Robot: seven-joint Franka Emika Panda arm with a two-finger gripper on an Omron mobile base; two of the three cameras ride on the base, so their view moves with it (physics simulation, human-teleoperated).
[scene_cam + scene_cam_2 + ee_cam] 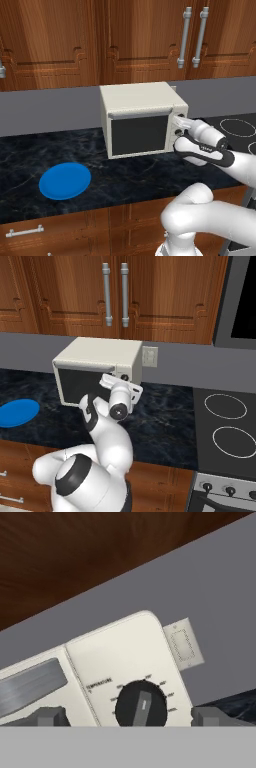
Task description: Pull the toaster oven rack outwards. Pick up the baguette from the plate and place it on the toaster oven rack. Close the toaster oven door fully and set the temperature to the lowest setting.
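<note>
Gripper (130,716) spread wide, fingertips either side of the toaster oven (142,117) temperature knob (141,704).

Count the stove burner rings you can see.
2, on the cooktop right of the toaster oven: far ring, near ring. Others may lie beyond the frame.

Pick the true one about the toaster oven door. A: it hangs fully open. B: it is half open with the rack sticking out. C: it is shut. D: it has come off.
C: the toaster oven door stands upright, flush with the toaster oven front; the open gripper is at the knobs.
</note>
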